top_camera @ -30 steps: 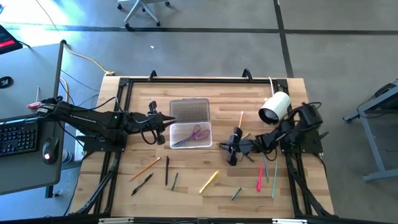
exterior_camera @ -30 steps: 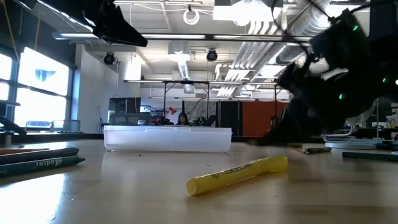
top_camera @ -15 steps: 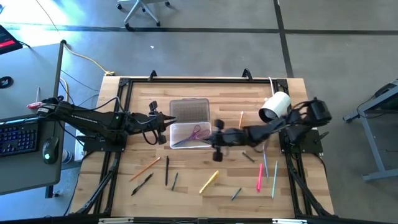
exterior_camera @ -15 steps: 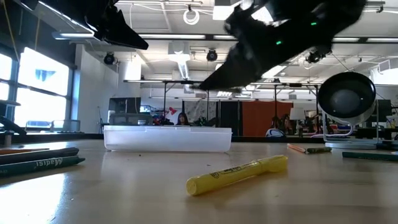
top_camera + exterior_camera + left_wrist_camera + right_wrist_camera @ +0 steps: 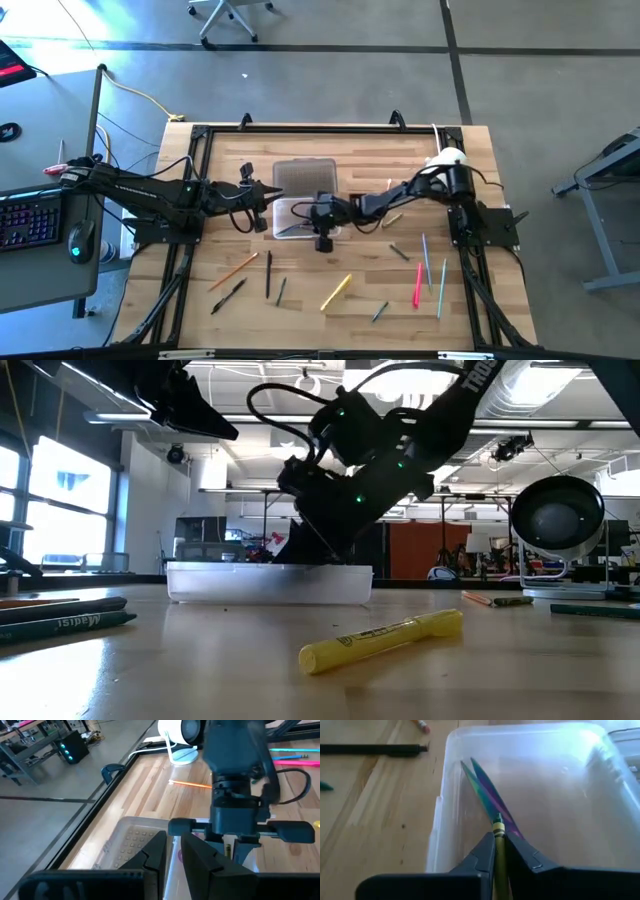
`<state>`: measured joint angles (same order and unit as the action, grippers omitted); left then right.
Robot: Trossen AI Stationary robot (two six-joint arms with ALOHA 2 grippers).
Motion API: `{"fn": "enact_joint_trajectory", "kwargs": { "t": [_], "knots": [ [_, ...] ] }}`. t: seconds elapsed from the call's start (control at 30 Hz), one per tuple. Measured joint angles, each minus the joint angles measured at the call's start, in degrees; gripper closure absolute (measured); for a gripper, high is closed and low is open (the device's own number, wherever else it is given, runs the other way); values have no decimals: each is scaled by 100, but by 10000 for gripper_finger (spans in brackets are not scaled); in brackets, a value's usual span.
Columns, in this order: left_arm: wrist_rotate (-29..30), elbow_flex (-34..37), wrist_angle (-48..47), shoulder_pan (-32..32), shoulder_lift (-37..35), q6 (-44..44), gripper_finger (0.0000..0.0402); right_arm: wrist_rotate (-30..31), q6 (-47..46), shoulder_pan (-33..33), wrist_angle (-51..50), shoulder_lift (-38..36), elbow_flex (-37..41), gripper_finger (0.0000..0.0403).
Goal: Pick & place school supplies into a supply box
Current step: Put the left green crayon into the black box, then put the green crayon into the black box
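Now the right gripper (image 5: 318,216), at centre frame in the high view, hangs directly over the supply box (image 5: 283,222), fingers pinching a yellow-green crayon (image 5: 499,855) whose long axis points down into it, beside the scissors (image 5: 487,795).

Overhead: straight down on the whole table (image 5: 420,300). Low: level across the tabletop toward the room. Left wrist: forward past its jaws at the supply box (image 5: 131,840) just ahead. Right wrist: close in, box wall (image 5: 440,815) right before the jaws. Box shared by all four views.
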<state>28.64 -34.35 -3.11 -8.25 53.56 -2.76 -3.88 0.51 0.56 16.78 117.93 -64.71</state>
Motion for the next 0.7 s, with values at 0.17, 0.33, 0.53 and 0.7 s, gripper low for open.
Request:
{"fn": "enact_joint_trajectory", "kwargs": {
  "t": [0.17,0.33,0.53,0.7],
  "knots": [
    [-3,0,-4,0,0,0,309,-22,156,5,-154,-55,-22,340],
    [-5,0,-13,0,0,3,309,-13,259,-162,-317,-576,-14,305],
    [-9,0,-17,0,0,39,309,66,576,-439,-1758,-1665,-20,291],
    [-22,0,-46,0,0,171,309,1267,418,-747,-3571,-2425,-11,291]
  ]
}}
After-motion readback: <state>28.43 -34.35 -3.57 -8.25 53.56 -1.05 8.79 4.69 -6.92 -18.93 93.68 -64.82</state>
